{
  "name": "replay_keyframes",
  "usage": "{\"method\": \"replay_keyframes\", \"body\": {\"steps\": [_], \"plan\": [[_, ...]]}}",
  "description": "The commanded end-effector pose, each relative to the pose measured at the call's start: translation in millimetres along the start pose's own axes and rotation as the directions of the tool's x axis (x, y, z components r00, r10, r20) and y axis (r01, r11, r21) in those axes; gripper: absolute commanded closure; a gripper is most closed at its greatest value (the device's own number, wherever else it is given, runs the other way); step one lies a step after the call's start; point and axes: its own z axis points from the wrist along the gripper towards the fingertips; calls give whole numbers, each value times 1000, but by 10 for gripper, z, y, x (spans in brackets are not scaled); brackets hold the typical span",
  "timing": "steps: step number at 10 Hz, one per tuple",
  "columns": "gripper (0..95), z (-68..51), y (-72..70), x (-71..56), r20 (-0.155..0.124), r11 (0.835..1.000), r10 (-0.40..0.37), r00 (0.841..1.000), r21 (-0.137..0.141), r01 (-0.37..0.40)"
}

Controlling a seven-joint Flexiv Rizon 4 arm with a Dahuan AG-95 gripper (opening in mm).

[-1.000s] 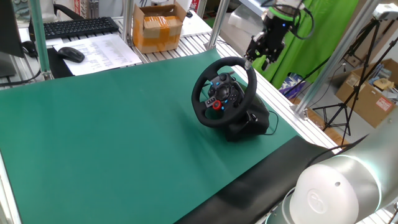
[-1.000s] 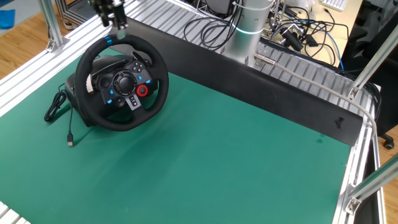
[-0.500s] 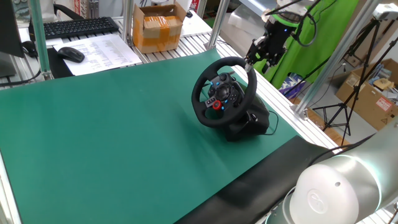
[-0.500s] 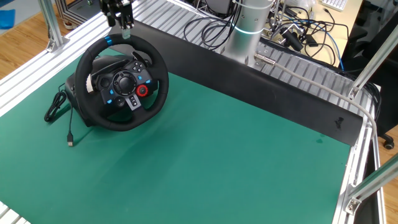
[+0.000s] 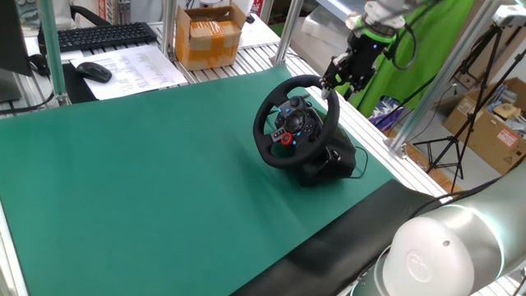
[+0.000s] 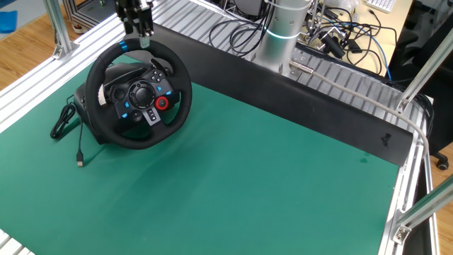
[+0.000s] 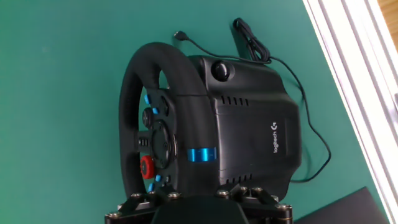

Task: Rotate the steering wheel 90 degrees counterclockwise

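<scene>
The steering wheel (image 5: 296,123) stands upright on its black base at the right of the green mat, with the red knob (image 5: 286,138) low on the hub. It also shows in the other fixed view (image 6: 141,95), with its blue stripe (image 6: 125,47) at the top of the rim. My gripper (image 5: 335,84) hangs just above the top of the rim, near the stripe (image 6: 141,35), and looks open and empty. The hand view looks down on the rim (image 7: 134,93), the stripe (image 7: 202,154) and the base (image 7: 255,124). Only the gripper's finger mounts (image 7: 194,205) show there, spread apart.
The wheel's cable (image 6: 67,124) lies on the mat beside the base, near the mat's edge and the metal rails (image 7: 354,81). A cardboard box (image 5: 209,33), a keyboard (image 5: 103,34) and a mouse (image 5: 93,71) sit beyond the mat. The arm's base (image 6: 283,32) stands among cables.
My gripper has shifted a little sideways and down towards the top of the rim. The wheel has not turned.
</scene>
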Motion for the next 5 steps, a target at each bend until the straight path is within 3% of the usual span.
{"method": "replay_keyframes", "body": {"steps": [1, 5], "plan": [[380, 60, 24, -90, -9, 1000, -2, 1000, -3, 2], [380, 138, 52, -134, 8, 1000, -18, 1000, 12, 18]]}}
